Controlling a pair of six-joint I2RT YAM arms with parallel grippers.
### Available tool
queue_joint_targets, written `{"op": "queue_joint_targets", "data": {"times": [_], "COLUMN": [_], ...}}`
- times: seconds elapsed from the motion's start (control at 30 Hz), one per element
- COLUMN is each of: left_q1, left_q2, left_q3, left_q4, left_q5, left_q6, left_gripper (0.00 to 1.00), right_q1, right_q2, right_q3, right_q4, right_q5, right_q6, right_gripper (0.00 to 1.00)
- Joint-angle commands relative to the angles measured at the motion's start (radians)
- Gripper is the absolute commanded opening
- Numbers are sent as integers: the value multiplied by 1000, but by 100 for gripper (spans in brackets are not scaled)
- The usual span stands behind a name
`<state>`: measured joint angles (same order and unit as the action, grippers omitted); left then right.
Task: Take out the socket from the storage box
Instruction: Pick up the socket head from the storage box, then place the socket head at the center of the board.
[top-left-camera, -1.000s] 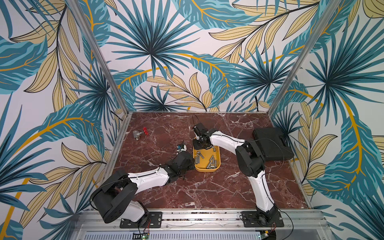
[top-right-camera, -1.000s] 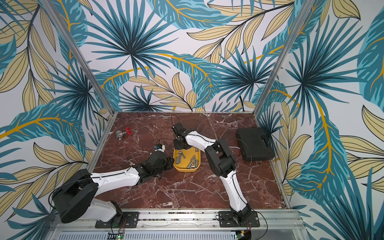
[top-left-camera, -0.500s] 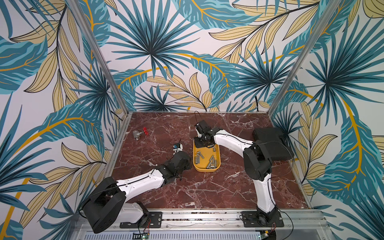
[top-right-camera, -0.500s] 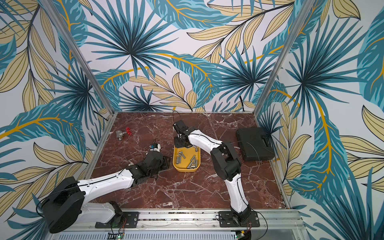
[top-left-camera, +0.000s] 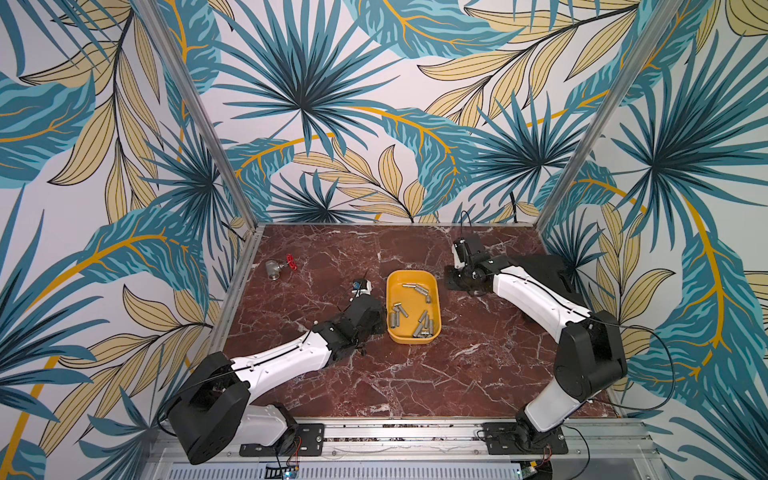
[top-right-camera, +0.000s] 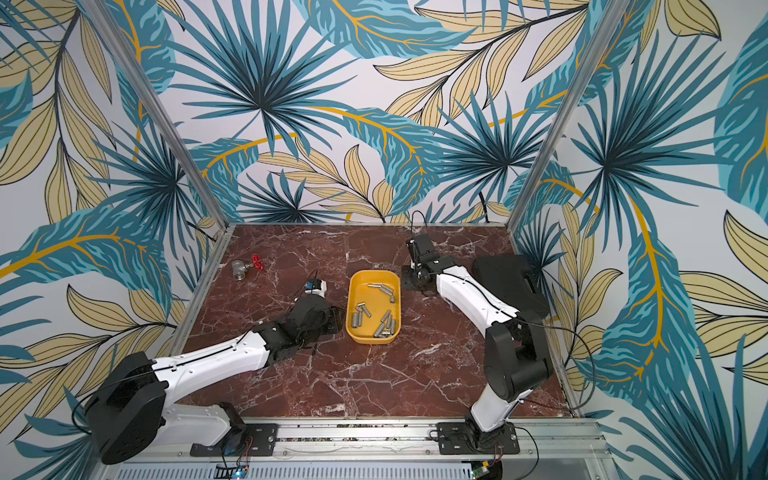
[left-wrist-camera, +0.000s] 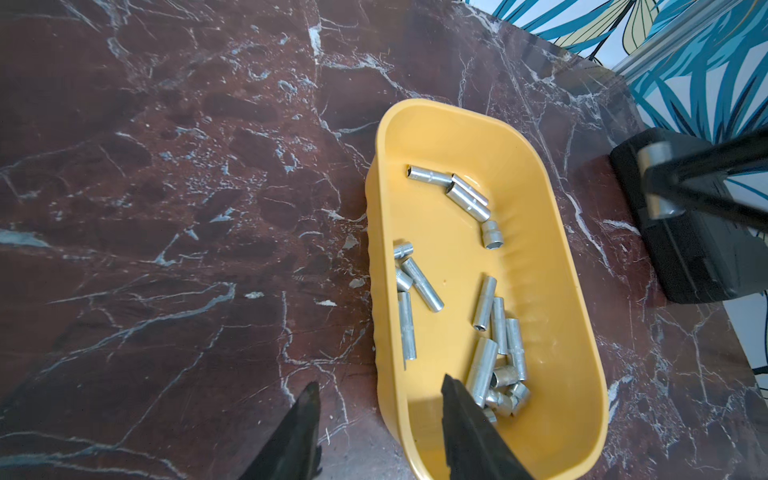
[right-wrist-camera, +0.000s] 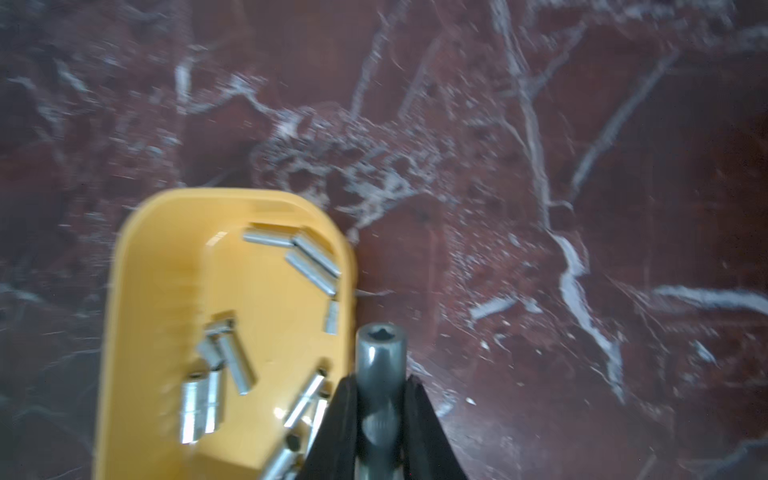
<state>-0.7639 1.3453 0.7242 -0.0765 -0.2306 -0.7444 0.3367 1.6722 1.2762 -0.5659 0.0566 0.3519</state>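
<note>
The yellow storage box (top-left-camera: 411, 277) sits mid-table in both top views, with several silver sockets (left-wrist-camera: 484, 303) loose inside it. My right gripper (right-wrist-camera: 381, 380) is shut on one dark grey socket (right-wrist-camera: 381, 353), which points out past the fingertips. It hangs over the marble just beyond the box's right rim (right-wrist-camera: 347, 266). My left gripper (left-wrist-camera: 379, 384) is open and straddles the box's near left wall, one finger outside and one inside, close to a heap of sockets. The left wrist view also shows the held socket (left-wrist-camera: 654, 166) off to the box's right.
A closed black hard-shell case (top-left-camera: 552, 274) lies at the right wall behind my right arm. A metal valve with a red handwheel (top-left-camera: 277, 268) rests near the back left. Patterned walls enclose the red marble table (top-left-camera: 415, 374).
My right gripper has carried the socket from over the box's far end out to its right side. My left jaws have widened at the box's left wall, and the left arm has risen a little.
</note>
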Motion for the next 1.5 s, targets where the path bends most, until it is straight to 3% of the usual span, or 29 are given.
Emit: {"op": "queue_joint_targets", "data": {"times": [0.0,0.27,0.57,1.03,1.47], "left_q1": [5,4,3,2,3], "left_q2": [26,66,80,77,196], "left_q3": [34,49,47,71,367], "left_q4": [-11,22,22,-6,-182], "left_q5": [23,118,131,140,153], "left_q6": [20,45,42,80,232], "left_gripper": [51,54,56,59,55], "right_q1": [-21,-29,-29,-28,-29], "right_q2": [16,130,180,161,-50], "right_q3": [-74,-132,-132,-137,-125], "right_q4": [7,73,90,77,-19], "right_q5": [-3,-1,-5,-20,5], "right_q6": [-3,23,32,44,33], "right_gripper": [14,14,16,30,37]}}
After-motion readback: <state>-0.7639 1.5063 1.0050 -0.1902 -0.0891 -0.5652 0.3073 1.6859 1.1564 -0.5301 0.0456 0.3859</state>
